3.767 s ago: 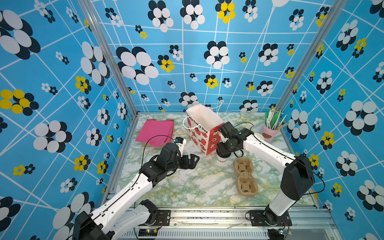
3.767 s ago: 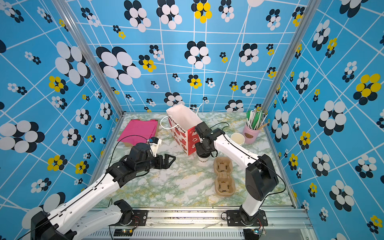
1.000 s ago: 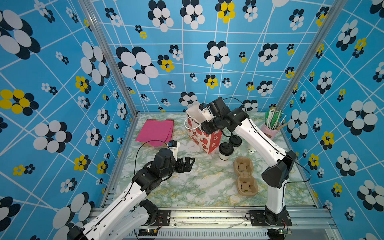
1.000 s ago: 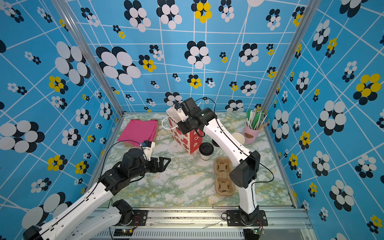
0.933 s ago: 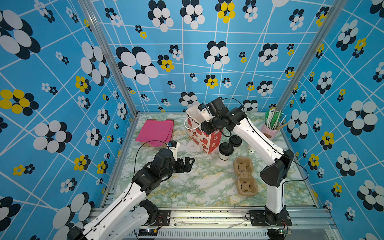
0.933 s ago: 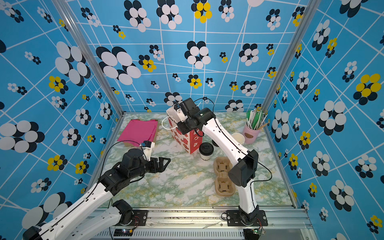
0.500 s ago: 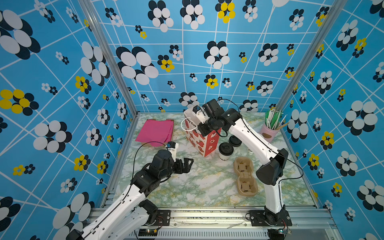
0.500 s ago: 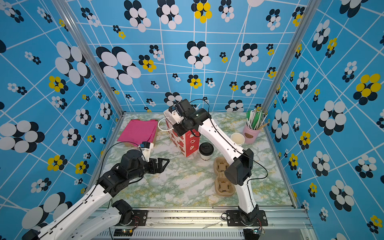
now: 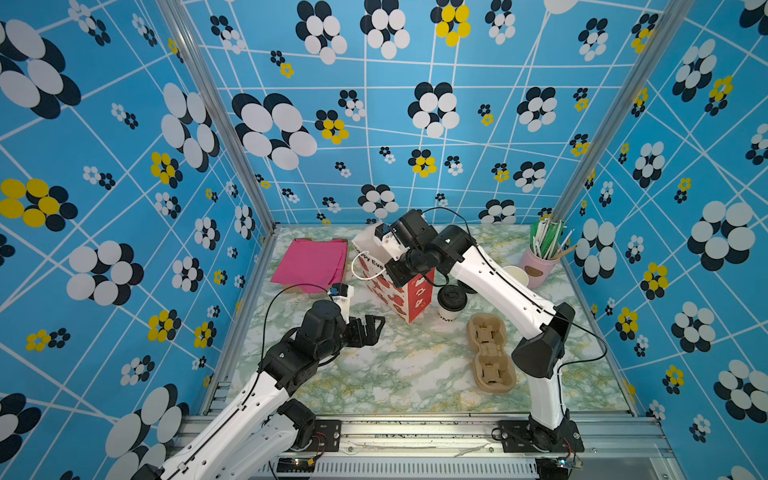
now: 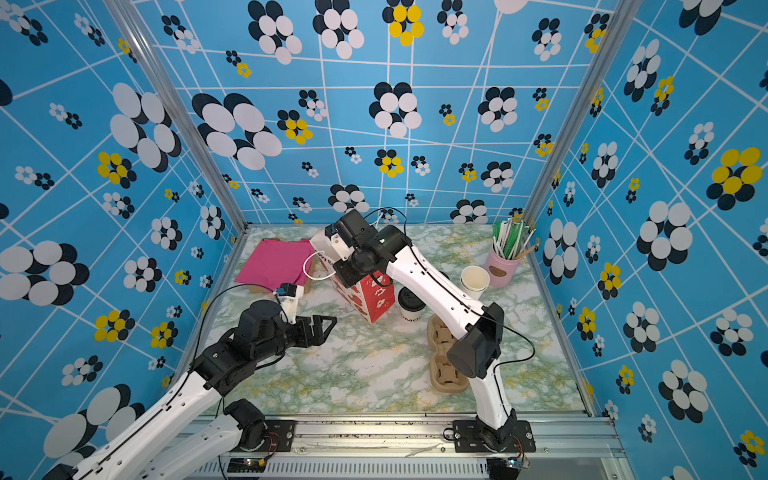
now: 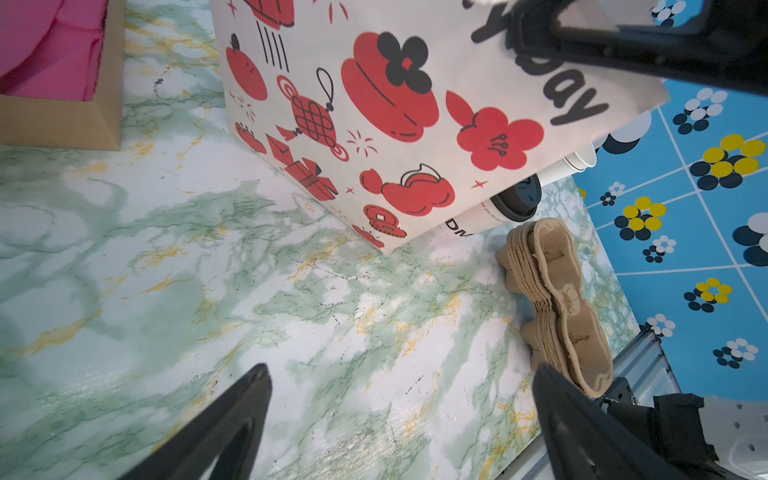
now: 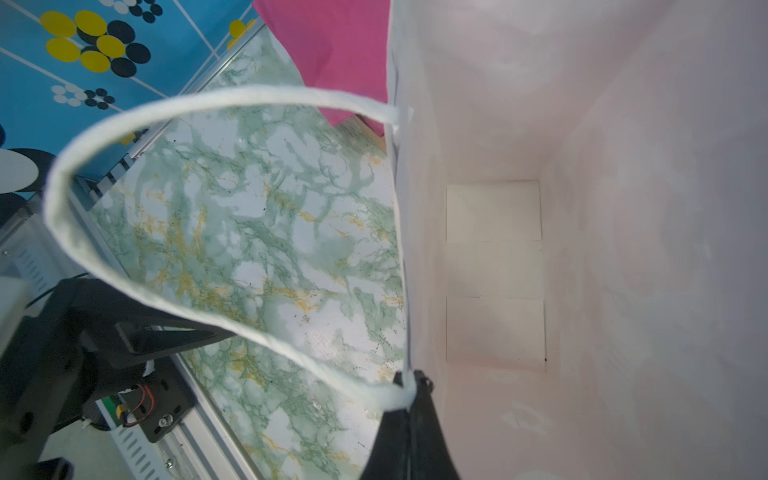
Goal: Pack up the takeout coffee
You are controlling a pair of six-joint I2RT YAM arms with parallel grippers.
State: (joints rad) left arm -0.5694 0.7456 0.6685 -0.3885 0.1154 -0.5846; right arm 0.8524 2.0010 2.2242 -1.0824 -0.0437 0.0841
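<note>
Left wrist view: white coffee cup [image 11: 490, 214], black lettering, black lid, stood beside paper bag [image 11: 374, 104]. Left gripper [image 11: 402, 374] gaped wide, empty. Right gripper [image 12: 411, 384] pinched bag rim.

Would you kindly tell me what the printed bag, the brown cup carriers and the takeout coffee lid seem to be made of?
The printed bag looks like matte paper: flat folded walls, plus a soft white cord handle. The cup carriers look like moulded pulp: rough tan surface, fibrous layered edges. The takeout coffee lid is probably plastic: smooth black, slight sheen.
</note>
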